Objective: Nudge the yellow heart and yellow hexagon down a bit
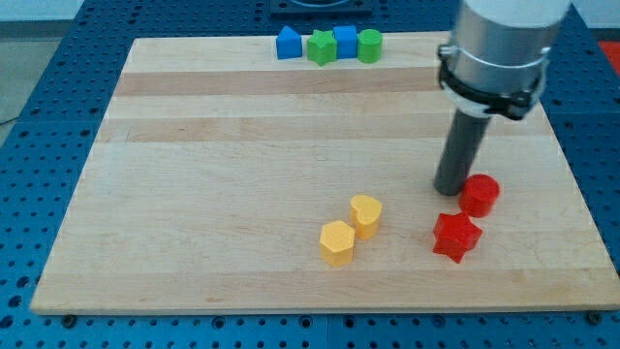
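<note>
1. Board: a pale wooden table top (242,145) on a blue perforated base; one arm enters from the view's top right, ending in a dark rod.
2. My tip (450,191) sits on the board at the view's right, just to the left of the red round block (480,194), close enough that I cannot tell whether the two touch; there are no jaws on this rig, only the rod, so nothing is spread, pressed together or pinching.
3. Task blocks: the yellow heart (366,214) lies right of centre in the lower part of the board; the yellow hexagon (337,242) lies just below and to the left of it, the two touching or very nearly so; both are well clear of the board's bottom edge.
4. Tip against task blocks: my tip is to the right of the heart and slightly above it, apart from both yellow blocks; no contact with either.
5. Other blocks: a red star (456,237) below the red round block, just beside it; along the top edge a row of four, from left to right a blue house-shaped block (288,44), a green star (321,47), a blue cube (345,42) and a green round block (369,46).
6. Progress, as a judgement: the push does not look begun; the tip is at the wrong side of the pair; what is left is to bring the tip round above the heart, clear of the red blocks, then slide it toward the view's bottom so that both yellows go down together.
</note>
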### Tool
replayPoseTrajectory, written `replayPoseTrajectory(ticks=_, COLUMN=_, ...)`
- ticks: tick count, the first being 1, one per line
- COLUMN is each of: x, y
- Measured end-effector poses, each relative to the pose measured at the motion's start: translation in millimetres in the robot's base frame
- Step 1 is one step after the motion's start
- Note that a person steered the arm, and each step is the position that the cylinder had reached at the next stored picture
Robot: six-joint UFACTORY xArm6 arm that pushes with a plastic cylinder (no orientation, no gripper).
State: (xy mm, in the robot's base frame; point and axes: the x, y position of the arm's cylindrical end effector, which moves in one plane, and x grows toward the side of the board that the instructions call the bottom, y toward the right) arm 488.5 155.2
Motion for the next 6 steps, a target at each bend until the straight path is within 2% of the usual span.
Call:
replayPoseTrajectory(ticks=1, x=6, y=9)
replayPoseTrajectory(ticks=2, x=6, y=-56)
replayPoseTrajectory(ticks=3, x=32, y=-96)
replayPoseTrajectory(ticks=4, x=70, y=-92)
replayPoseTrajectory(ticks=6, x=78, y=-14)
